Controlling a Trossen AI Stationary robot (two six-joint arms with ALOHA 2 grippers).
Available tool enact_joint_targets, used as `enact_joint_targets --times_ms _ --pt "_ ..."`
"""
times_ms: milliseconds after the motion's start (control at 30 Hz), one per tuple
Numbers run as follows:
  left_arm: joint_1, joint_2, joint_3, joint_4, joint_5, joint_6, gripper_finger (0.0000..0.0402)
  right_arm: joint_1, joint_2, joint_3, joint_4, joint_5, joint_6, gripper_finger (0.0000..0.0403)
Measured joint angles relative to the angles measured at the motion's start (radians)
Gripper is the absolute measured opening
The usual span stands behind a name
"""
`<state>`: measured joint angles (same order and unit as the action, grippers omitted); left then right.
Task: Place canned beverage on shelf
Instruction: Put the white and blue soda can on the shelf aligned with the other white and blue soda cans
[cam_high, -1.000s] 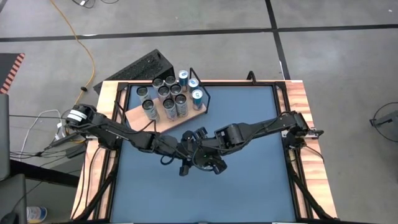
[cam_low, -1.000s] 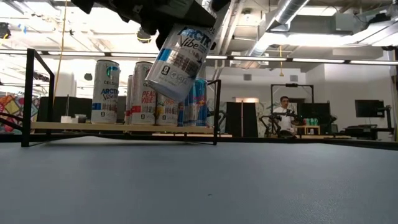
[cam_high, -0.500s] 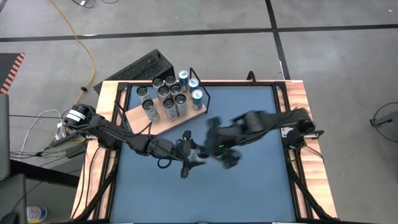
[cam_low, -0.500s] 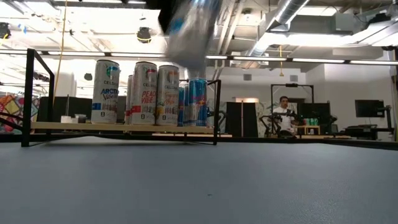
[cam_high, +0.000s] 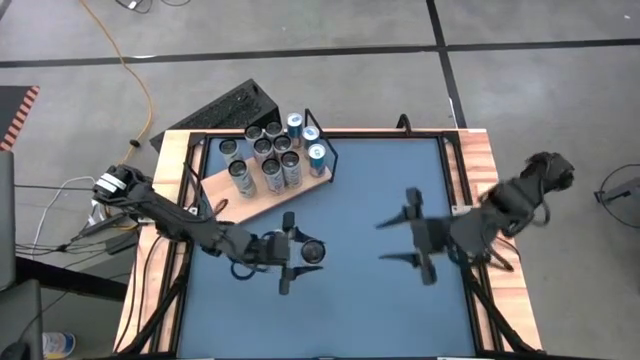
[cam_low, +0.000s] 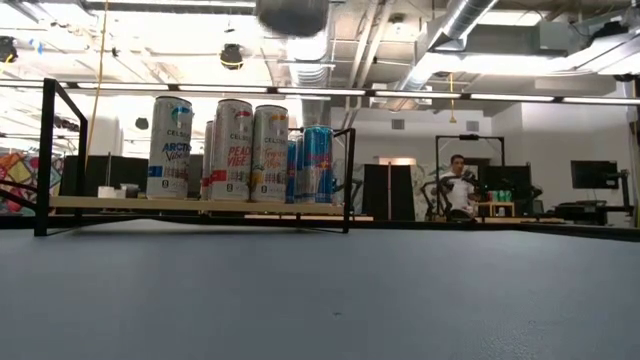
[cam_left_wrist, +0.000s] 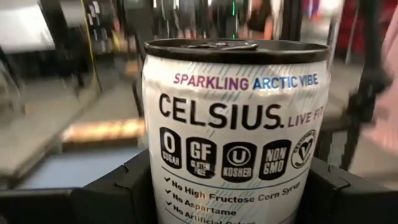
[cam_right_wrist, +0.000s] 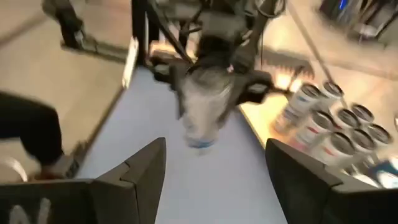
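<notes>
A white Celsius "Sparkling Arctic Vibe" beverage can (cam_left_wrist: 236, 130) with a dark rim sits clamped between the two dark fingers of the left gripper (cam_high: 297, 252), which close on its sides; seen from above, its round top (cam_high: 313, 252) shows above the blue tabletop (cam_high: 330, 310), in the middle between the near and far edges and somewhat toward the left edge, clear of the surface. The pale-wood rectangular shelf board (cam_high: 222, 187) with a thin black wire frame (cam_high: 333, 150) lies at the far left corner of the tabletop, set at an angle, and carries a cluster of upright cans (cam_high: 272, 155) standing close together; from table height these read as tall silver and white cans (cam_low: 232, 149) and shorter blue ones (cam_low: 317, 163). The right gripper (cam_high: 413, 238) hangs over the right half of the tabletop, near the right edge, well apart from the held can, its two fingers spread wide with nothing between them
</notes>
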<state>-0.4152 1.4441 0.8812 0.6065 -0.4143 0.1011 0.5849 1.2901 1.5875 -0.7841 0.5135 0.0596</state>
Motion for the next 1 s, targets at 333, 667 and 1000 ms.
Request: enact_joint_targets --times_ms 333,667,1000 --pt "-0.019 -0.071 -0.181 0.408 -0.018 0.017 0.0240 -0.002 -0.172 -0.650 0.978 -0.009 -0.165 0.0265" --pt "-0.016 -0.069 -0.223 0.432 -0.013 -0.012 0.0241 -0.153 0.000 -0.644 1.021 -0.133 -0.109 0.0266" --pt "-0.017 -0.068 -0.225 0.416 0.017 0.009 0.0241 -0.219 0.177 -0.555 1.074 -0.280 -0.056 0.0283"
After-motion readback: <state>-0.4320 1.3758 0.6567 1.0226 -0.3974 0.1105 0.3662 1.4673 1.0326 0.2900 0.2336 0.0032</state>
